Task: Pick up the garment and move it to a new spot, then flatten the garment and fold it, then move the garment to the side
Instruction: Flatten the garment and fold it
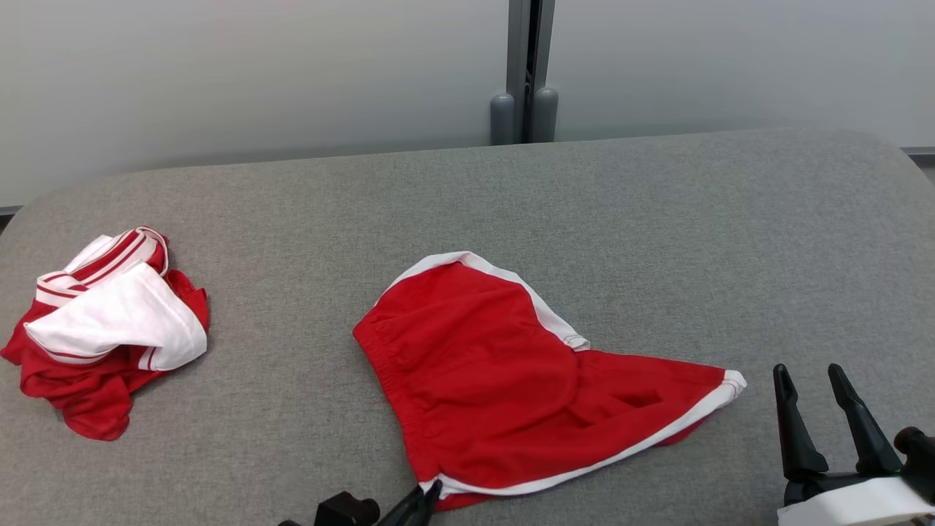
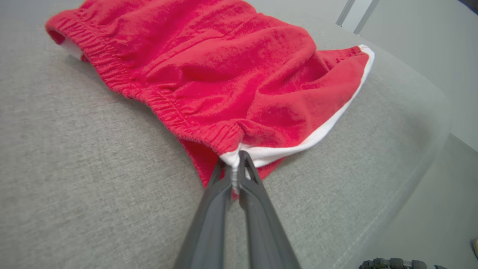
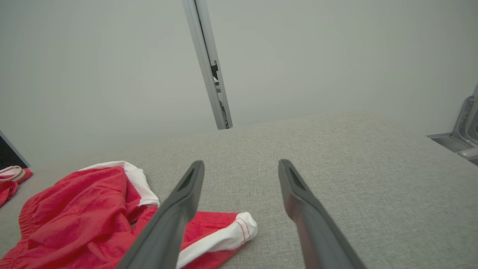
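The garment (image 1: 504, 380) is a pair of red shorts with white trim, lying spread near the middle of the grey table (image 1: 657, 219). My left gripper (image 1: 431, 491) is at the garment's near corner, shut on the white-trimmed edge by the waistband; in the left wrist view the left gripper (image 2: 236, 160) pinches that white hem of the garment (image 2: 224, 67). My right gripper (image 1: 809, 376) stands open just right of the garment's pointed leg end. In the right wrist view the right gripper (image 3: 241, 166) is spread above bare table, the garment (image 3: 86, 213) to its lower left.
A second crumpled red and white garment (image 1: 109, 321) lies at the table's left edge, its tip also visible (image 3: 11, 177). A grey post (image 1: 524, 73) stands behind the table against the pale wall. Bare table stretches to the right and back.
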{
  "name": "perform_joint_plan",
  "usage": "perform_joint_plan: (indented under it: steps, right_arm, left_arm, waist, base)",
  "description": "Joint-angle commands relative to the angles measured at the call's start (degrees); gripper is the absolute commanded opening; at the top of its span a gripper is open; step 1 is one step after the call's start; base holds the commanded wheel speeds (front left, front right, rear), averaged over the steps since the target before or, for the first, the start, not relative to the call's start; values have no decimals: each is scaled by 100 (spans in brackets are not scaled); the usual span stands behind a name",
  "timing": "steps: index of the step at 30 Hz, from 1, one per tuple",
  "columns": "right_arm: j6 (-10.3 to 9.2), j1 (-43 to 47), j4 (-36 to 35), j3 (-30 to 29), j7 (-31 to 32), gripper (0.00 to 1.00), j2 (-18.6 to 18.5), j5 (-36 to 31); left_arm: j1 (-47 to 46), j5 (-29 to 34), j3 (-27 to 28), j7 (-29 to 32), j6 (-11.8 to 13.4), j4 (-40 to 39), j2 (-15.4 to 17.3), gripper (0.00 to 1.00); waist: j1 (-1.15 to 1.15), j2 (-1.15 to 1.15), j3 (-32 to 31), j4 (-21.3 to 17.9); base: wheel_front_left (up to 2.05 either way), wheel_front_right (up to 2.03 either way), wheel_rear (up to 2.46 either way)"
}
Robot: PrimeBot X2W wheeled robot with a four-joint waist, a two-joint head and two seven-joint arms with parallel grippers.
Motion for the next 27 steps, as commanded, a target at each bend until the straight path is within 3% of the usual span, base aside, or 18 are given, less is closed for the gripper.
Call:
perform_joint_plan:
  steps: [1,13,14,15,27]
  right_arm:
    - [1,-17,31,-21,-29,100,-37,12]
    - [1,77,214,-106,-29,100,43,-18]
    - [1,76,223,-104,-29,100,43,-19]
    - [1,76,229,-98,-29,100,54,-24]
    - [1,32,91,-179,-29,100,14,-62]
  left_arm:
    - [-101,-30,73,-2,-3,-36,57,0]
    - [189,80,924,-1,22,-456,310,0]
    - [167,93,956,-2,21,-478,293,20]
    - [175,107,994,-3,21,-525,267,100]
    - [631,320,2174,-2,22,-1814,-49,100]
  waist:
    - [0,0,-12,26]
    - [0,0,-158,322]
    - [0,0,-160,334]
    - [0,0,-162,344]
    - [0,0,-240,490]
  base:
    - [0,0,0]
    - [0,0,0]
    - [0,0,0]
    - [0,0,0]
    - [0,0,0]
